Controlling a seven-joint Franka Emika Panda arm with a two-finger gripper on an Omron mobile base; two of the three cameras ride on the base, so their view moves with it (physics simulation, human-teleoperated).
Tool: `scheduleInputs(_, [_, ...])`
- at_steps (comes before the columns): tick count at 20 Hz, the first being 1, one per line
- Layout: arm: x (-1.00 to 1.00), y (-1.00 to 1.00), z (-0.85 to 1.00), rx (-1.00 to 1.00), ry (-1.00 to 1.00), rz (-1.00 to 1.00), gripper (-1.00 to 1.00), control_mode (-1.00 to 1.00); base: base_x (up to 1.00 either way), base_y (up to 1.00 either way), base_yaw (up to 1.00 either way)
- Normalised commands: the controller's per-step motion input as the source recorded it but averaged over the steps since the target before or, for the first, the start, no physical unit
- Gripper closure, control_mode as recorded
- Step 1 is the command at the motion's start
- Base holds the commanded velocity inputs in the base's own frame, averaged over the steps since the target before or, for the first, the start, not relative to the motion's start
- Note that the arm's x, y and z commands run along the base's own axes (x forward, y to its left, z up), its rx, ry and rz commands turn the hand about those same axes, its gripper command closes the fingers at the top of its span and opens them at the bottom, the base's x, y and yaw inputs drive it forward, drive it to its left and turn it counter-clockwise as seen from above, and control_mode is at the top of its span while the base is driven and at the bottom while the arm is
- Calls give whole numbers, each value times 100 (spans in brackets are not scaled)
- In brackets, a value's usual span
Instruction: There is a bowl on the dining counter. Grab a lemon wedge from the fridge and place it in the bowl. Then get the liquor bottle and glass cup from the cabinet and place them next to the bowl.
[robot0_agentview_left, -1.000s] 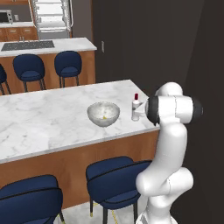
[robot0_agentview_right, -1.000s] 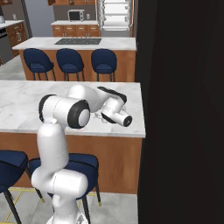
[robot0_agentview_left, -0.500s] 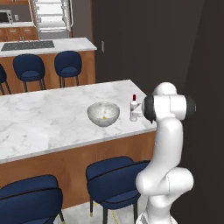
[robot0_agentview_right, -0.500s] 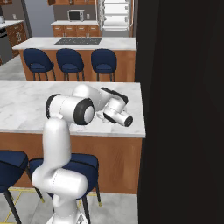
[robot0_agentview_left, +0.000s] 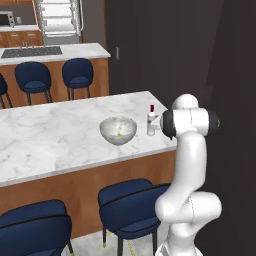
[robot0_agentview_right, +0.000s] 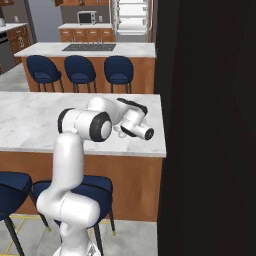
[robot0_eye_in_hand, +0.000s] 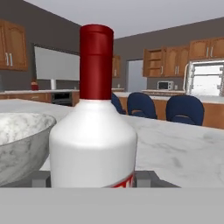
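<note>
Your fingers (robot0_eye_in_hand: 144, 178) are flanking the upright bottle (robot0_eye_in_hand: 92, 131), grip uncertain, as the arm stays close; beside the bowl (robot0_agentview_left: 118, 130), it's placed.

You're parked in a home kitchen, pretty clearly: marble dining counter (robot0_agentview_left: 60, 135) right under the gripper, navy bar stools (robot0_agentview_left: 132, 207) tucked below it, and past the gripper a second island with a black cooktop (robot0_agentview_right: 89, 47), wood cabinets (robot0_eye_in_hand: 168, 61), a microwave (robot0_agentview_right: 87, 18) and the open fridge (robot0_agentview_right: 131, 20).
</note>
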Motion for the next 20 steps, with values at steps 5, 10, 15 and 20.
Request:
scheduleInputs(5, [6, 0, -43, -2, 0, 3, 100, -100, 0, 0, 0])
scheduleInputs(10, [-4, 5, -54, -8, 0, 1, -100, -100, 0, 0, 0])
scheduleInputs(15, [0, 0, -9, 0, 2, 0, -100, -100, 0, 0, 0])
scheduleInputs(20, [-32, 0, -2, 0, -9, 0, -100, -100, 0, 0, 0])
